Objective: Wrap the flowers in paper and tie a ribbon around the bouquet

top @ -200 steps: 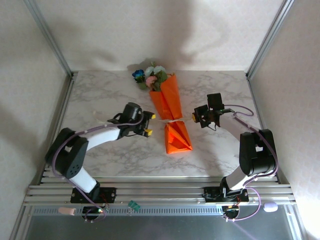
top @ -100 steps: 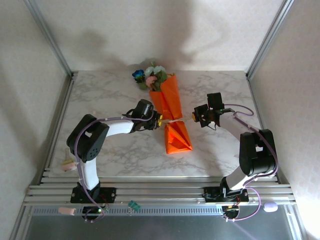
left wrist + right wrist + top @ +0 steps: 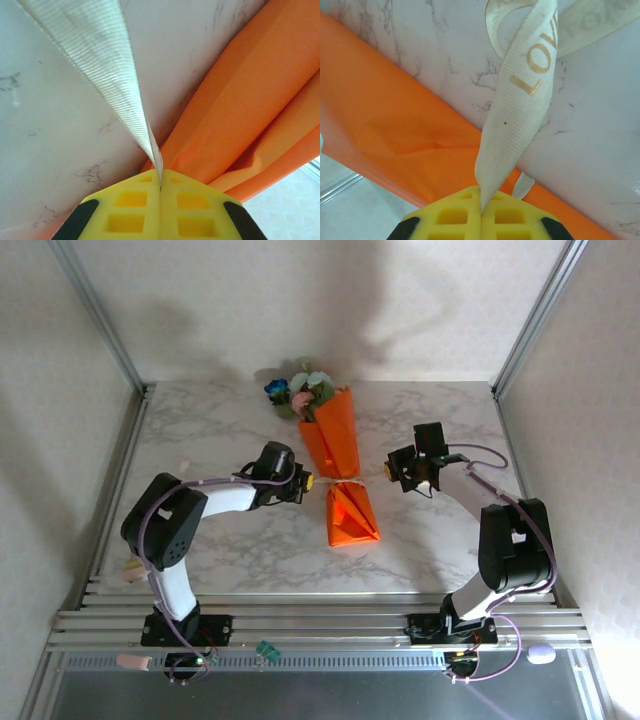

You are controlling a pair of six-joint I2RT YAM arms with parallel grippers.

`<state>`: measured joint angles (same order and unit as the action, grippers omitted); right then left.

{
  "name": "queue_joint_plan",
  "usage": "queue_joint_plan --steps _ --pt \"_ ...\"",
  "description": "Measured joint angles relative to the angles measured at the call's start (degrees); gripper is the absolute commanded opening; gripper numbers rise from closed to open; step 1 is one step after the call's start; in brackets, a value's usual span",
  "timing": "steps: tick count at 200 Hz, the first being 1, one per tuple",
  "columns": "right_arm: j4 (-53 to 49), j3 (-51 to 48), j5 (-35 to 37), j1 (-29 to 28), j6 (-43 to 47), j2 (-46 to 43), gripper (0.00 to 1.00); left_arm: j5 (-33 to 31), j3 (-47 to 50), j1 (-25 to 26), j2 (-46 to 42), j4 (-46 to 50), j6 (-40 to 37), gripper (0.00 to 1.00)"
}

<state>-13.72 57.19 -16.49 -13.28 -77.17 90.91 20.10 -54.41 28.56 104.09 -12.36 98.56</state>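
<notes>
— Where is the bouquet (image 3: 335, 440)?

— Lying in the middle of the counter (image 3: 200, 430). The flowers (image 3: 300, 392) are at the far end. The orange paper (image 3: 352, 520) narrows to a waist, then flares again at the near end.

— And the ribbon (image 3: 520, 115)?

— It crosses the paper at that waist and runs out to both sides.

— What about the left jaws?

— Pressed together on one end of the ribbon, just left of the waist. In the left wrist view the strip rises from between the yellow pads (image 3: 130, 210), with orange paper close on the right.

— And the right jaws?

— Also pinching the ribbon, just right of the bouquet. That stretch carries gold lettering (image 3: 540, 60) and curls into a loop above the marble.

— Are the pads touching the paper?

— I cannot tell.
</notes>
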Motion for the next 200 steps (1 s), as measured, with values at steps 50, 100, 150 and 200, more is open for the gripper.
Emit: queue_joint_plan --steps 50,100,150,200 --pt "0.63 -1.36 -1.22 2.21 0.52 0.0 0.0 1.79 9.38 -5.05 -5.92 -5.66 0.02 0.0" --pt "2.69 -4.15 -2.08 5.84 0.9 0.11 0.0 3.34 13.42 -9.2 -7.85 -12.26 0.72 0.0" --pt "3.65 -4.26 -2.84 5.38 0.81 1.03 0.0 4.11 11.23 -8.11 -7.28 -10.34 0.68 0.0" --pt "3.63 -4.26 -3.17 1.4 -0.44 1.03 0.0 4.83 7.23 -1.84 -3.67 -7.52 2.08 0.47"
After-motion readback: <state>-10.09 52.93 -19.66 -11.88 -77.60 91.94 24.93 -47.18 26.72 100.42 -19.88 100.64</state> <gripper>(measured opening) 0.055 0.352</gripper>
